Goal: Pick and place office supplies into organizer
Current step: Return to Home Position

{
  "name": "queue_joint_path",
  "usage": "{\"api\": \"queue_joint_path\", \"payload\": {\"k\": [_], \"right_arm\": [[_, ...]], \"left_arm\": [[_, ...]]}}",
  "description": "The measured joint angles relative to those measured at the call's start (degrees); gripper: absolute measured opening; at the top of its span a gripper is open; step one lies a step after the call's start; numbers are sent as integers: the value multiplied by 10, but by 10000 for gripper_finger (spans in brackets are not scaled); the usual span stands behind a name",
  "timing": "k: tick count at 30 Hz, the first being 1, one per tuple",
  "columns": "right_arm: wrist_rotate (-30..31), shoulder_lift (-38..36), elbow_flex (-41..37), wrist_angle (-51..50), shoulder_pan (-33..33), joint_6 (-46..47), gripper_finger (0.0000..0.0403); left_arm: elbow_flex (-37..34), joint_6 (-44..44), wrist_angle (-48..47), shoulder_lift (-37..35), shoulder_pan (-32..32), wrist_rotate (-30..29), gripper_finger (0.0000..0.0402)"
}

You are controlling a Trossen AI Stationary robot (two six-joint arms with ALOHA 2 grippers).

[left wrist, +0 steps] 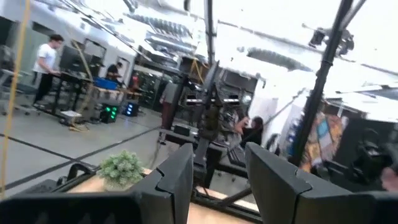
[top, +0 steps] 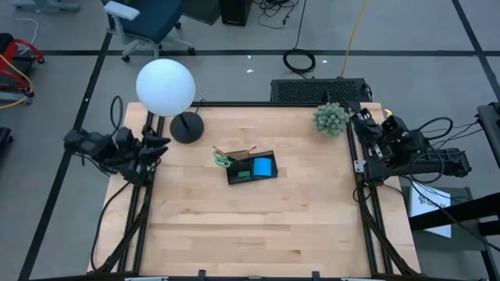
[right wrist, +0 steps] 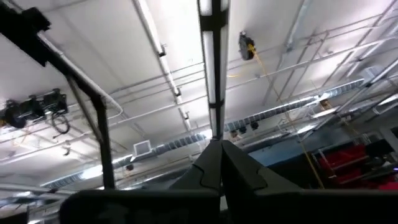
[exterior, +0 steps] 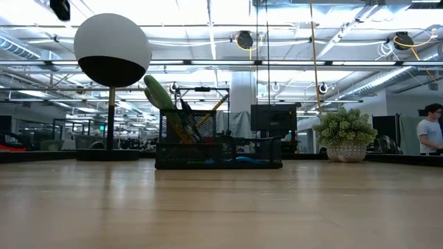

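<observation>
The black organizer (top: 251,168) stands at the table's middle; in the low view it shows as a mesh tray (exterior: 218,151). In it are a blue note pad (top: 264,166), green-handled scissors (top: 223,159) whose handle sticks up (exterior: 159,94), and pencils (top: 235,150). My left gripper (top: 162,144) is pulled back at the table's left edge, open with nothing between its fingers (left wrist: 217,180). My right gripper (top: 361,119) is folded back at the right edge, shut (right wrist: 219,158) and tilted up toward the ceiling. Only the tip of my left gripper shows in the low view, at the top left edge.
A lamp with a white globe (top: 166,86) and round black base (top: 186,127) stands at the far left, close to my left gripper. A fuzzy green plant ball (top: 331,119) sits at the far right beside my right gripper. People (exterior: 430,130) are in the room beyond.
</observation>
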Motion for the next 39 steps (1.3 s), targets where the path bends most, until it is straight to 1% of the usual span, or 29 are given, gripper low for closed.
{"api": "queue_joint_path", "payload": {"k": [3,5,7,10,14,18,21,23,27,30,33,36,39], "right_arm": [[15,-19,-21,-1,0,6,0],[26,-29,-37,-3,0,15,0],[28,-39,-56,2,0,28,0],[29,-51,-82,16,0,46,0],[30,-61,-113,73,0,54,0],[41,-63,-130,90,0,56,0],[41,-63,-132,93,0,59,0],[40,-63,-132,94,0,57,0],[39,-63,-132,99,0,36,0],[38,-63,-140,103,0,20,0],[38,-63,-162,129,0,23,0],[39,-63,-197,177,0,43,0],[39,-63,-232,237,0,59,0]], "left_arm": [[-56,2,65,-18,16,-11,145],[-83,2,117,-24,27,-11,145],[-104,-4,144,-27,39,-5,145],[-123,-32,144,-26,60,1,145],[-145,-68,148,-26,98,9,145],[-163,-114,151,-26,149,54,145],[-170,-110,147,-25,183,95,143],[-170,-77,154,-25,201,107,133],[-170,-23,168,-26,220,108,97],[-170,-26,156,-26,228,108,73],[-170,-36,124,-25,229,109,55],[-170,-45,102,-25,228,109,43],[-170,-35,113,-25,228,109,36]]}}
